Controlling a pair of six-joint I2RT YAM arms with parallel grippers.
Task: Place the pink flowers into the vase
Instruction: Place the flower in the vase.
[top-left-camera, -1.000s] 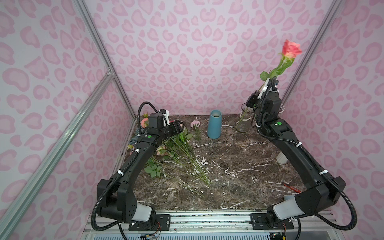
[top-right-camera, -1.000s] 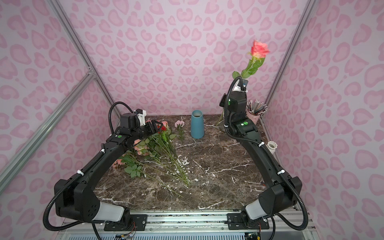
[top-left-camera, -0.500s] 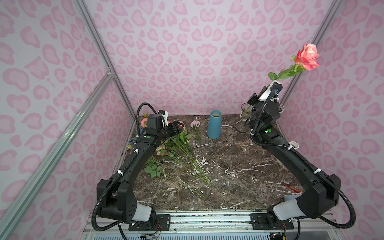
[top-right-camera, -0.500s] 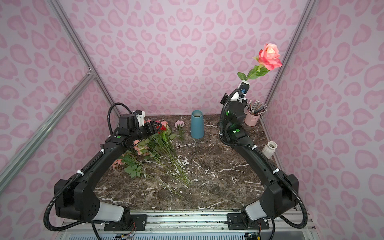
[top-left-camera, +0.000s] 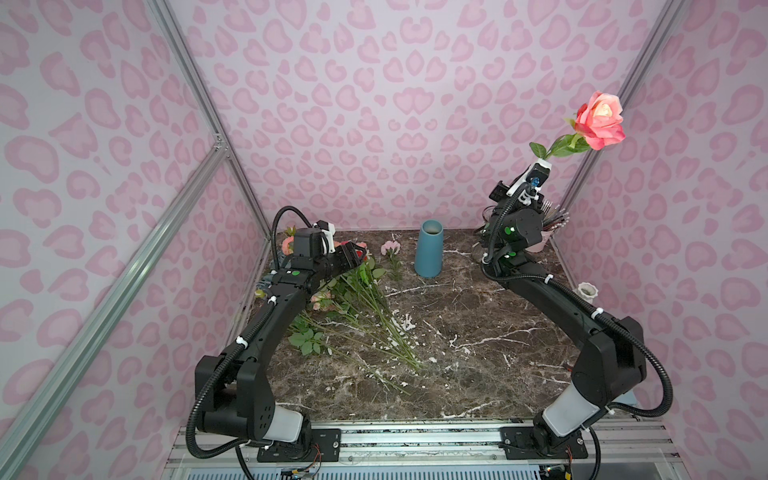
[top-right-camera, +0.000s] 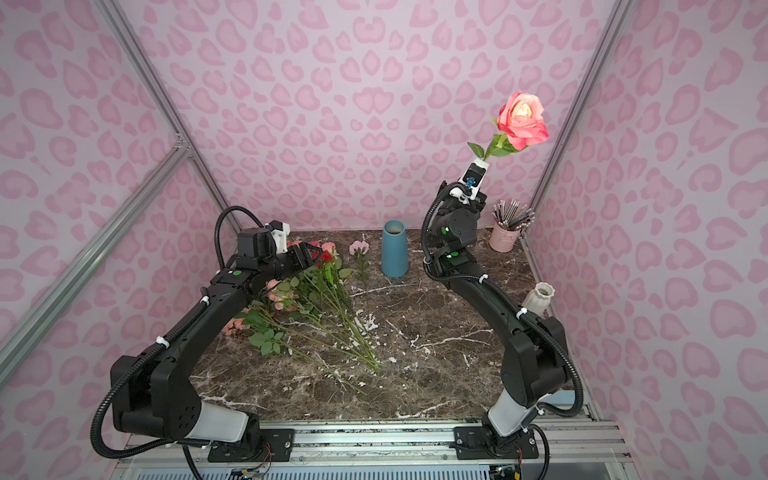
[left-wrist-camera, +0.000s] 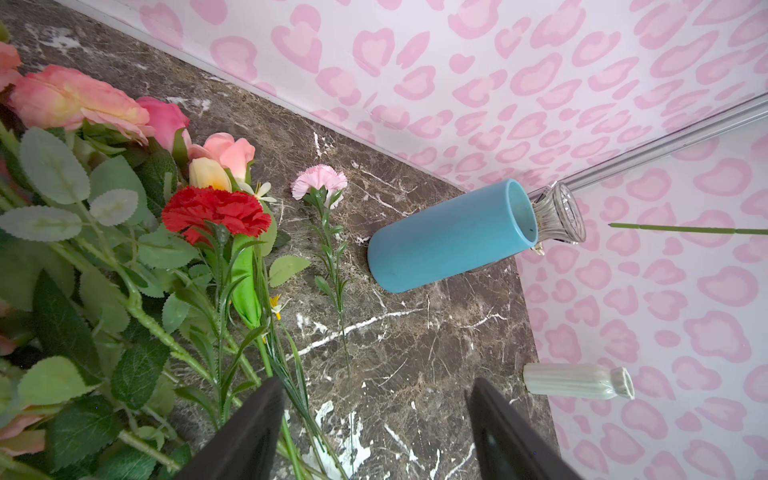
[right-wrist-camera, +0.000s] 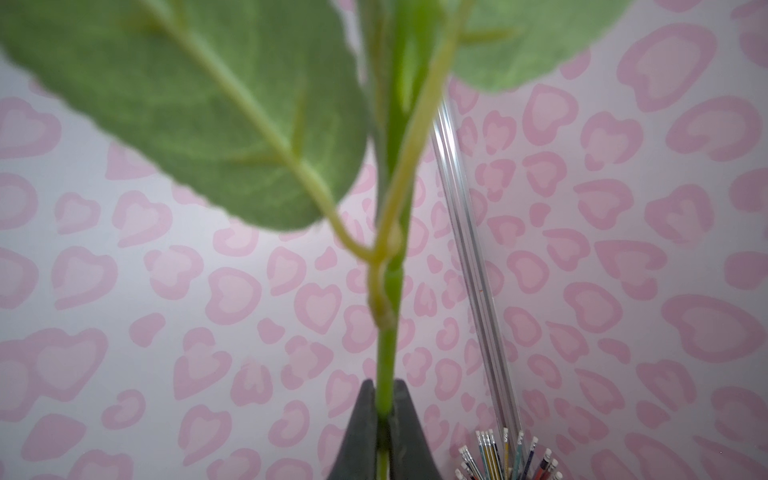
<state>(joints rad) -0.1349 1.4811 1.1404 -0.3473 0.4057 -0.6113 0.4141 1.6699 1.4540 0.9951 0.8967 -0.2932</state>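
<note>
High in the air over the far right corner: one pink rose (top-left-camera: 600, 120), bloom tilted up and to the right, well above every vase. Pinched on its green stem by the right gripper (right-wrist-camera: 384, 401), jaws narrow and tight against the stem, a broad leaf just above the grip. On the left half of the marble table (top-left-camera: 478, 332): the other pink flowers (top-right-camera: 280, 294), lying in a loose heap, blooms far and left, stems fanning near and right, a red carnation (left-wrist-camera: 216, 212) among them. Just right of the heap, a small pink carnation (top-left-camera: 390, 248) flat on the marble, near the upright blue vase (top-left-camera: 429, 249) at the far middle. Over the far end of the heap, the left gripper (left-wrist-camera: 376, 386), jaws wide, gripping nothing. Along the right side: a clear glass vase (left-wrist-camera: 559, 218), a pink cup of pencils (top-right-camera: 505, 239), a white ribbed vase (top-right-camera: 539, 297).
</note>
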